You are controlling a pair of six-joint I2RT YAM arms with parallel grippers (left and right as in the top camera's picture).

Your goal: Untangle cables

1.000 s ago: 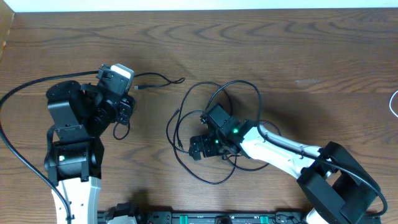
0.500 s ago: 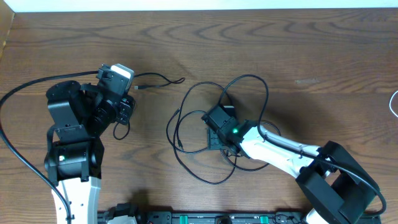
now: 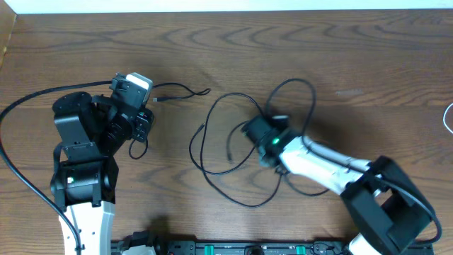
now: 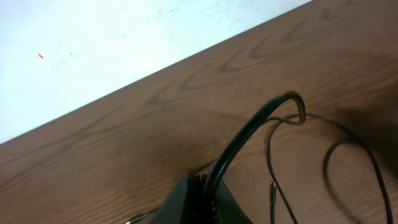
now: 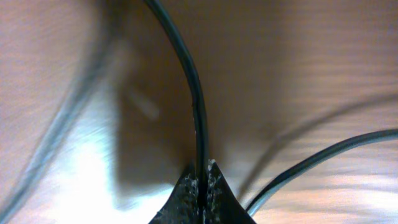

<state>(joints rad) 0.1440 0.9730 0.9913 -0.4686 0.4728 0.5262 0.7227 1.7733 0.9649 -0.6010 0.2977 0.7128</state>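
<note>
- Loops of the black cable (image 3: 190,149) spread over the middle of the wooden table (image 3: 318,42) in the overhead view. The right gripper (image 3: 255,129) sits among them. A second ago it was nearer and further left with its jaws spread; now it is further right and further away, with the jaws closed. The far loop has been drawn rightward and further out, and its peak is higher than before.
- Overhead also shows the left gripper (image 3: 143,126) at the left, in the same place as a second ago. A black strand (image 3: 180,90) runs right from it and ends short of the central loops, unchanged. Whether it joins them I cannot tell. A curve of white cable (image 3: 448,117) shows at the right edge, well apart from both arms.
- Left wrist view: the left gripper (image 4: 202,193) has its jaws pressed together on the black strand (image 4: 249,127). The strand rises from the fingertips in an arc, then bends down. Thinner black loops lie on the wood to the right, with a small plug end (image 4: 272,186) near the fingers.
- Right wrist view: the right gripper (image 5: 202,180) has its jaws clamped on the black cable (image 5: 194,93), which runs straight away from the fingertips and curves left. Another stretch of cable crosses the wood at the lower right, and a blurred one lies at the left.
</note>
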